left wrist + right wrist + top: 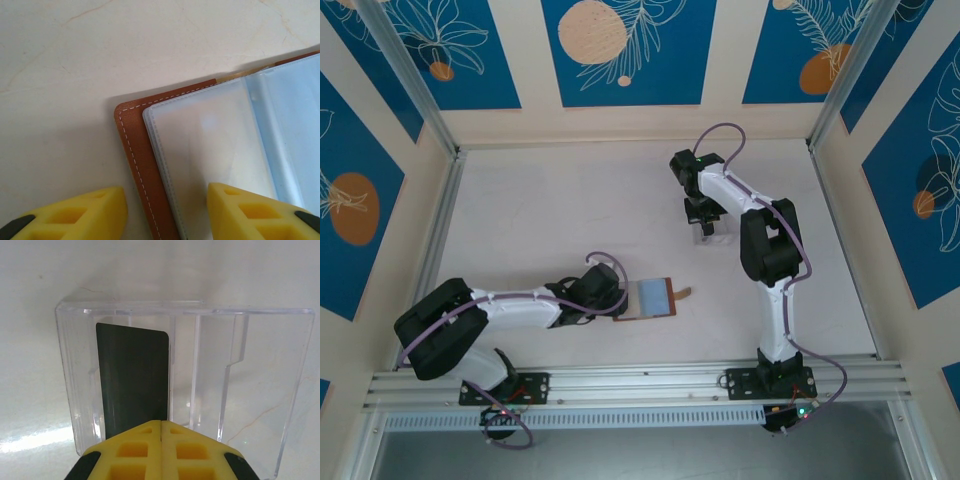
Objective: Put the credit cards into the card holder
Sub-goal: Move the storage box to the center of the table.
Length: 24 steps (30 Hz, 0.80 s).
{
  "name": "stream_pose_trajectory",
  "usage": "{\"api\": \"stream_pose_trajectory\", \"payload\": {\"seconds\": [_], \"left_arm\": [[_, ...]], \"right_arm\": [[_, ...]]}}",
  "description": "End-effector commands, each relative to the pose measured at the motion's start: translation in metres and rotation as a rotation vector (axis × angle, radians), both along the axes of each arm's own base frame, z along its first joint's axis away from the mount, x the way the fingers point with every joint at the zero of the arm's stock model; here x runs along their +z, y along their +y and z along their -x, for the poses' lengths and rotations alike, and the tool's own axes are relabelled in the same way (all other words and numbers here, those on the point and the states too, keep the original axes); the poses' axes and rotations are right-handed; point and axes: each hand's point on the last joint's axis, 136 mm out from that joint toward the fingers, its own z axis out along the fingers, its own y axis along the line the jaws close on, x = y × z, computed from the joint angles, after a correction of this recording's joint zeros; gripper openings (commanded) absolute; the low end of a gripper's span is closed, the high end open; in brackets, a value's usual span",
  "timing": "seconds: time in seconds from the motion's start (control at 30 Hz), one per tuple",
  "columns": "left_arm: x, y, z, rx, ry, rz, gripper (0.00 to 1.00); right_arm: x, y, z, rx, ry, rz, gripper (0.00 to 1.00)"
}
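Black rectangular card (132, 380), thin and plasticky, is the one credit card I can actually make out. It's lying inside the clear plastic tray (260, 365), in the left-hand compartment as the right wrist camera sees it, long axis running up and down and its face turned toward the camera.

The right gripper (161, 440) sits above the tray with its yellow fingers pressed flat together. I can't see anything between them. The seam between the fingers lines up roughly with the card's right edge, so the card lies straight ahead and a touch left of the pincer. My guess is it'd have to spread and shift left before it could take the card. Since the card is face-on, how the fingers meet that thin edge is what the pick turns on.

The brown leather folding card holder (655, 297) lies open on the pale table (550, 210), apart from the tray, toward the arm bases and off to its left. Its clear plastic sleeves (210, 150) face up.

The left gripper (165, 215) is at the holder's end farthest from the tray, about half open. One finger is over the sleeves, the other over bare table. Can't tell if it's touching.

So the right arm is clearly the nearer one to the card.
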Motion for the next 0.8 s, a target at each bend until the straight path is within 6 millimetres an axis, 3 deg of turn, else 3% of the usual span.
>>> {"api": "stream_pose_trajectory", "payload": {"seconds": [0.0, 0.23, 0.33, 0.47, 0.6, 0.67, 0.77], "left_arm": [[-0.035, 0.020, 0.022, -0.002, 0.129, -0.081, 0.48], [-0.034, 0.019, 0.022, -0.002, 0.128, -0.079, 0.48], [-0.030, 0.021, 0.021, -0.001, 0.125, -0.084, 0.48], [-0.009, 0.029, 0.014, 0.020, 0.091, -0.055, 0.48], [0.012, 0.038, 0.009, 0.027, 0.070, -0.025, 0.49], [0.025, 0.036, 0.008, 0.004, 0.054, 0.005, 0.51], [0.045, 0.029, 0.005, -0.031, 0.020, 0.060, 0.52]], "right_arm": [[0.022, 0.000, 0.004, 0.003, -0.033, -0.029, 0.00], [0.025, -0.003, 0.005, -0.013, -0.032, -0.064, 0.00], [0.018, -0.002, 0.006, -0.030, -0.019, -0.083, 0.16], [0.023, -0.012, 0.007, -0.111, -0.079, -0.158, 0.24], [0.034, -0.050, 0.006, -0.265, -0.165, -0.181, 0.25], [0.032, -0.058, 0.004, -0.306, -0.169, -0.235, 0.31], [0.021, -0.063, 0.000, -0.321, -0.147, -0.236, 0.32]]}}
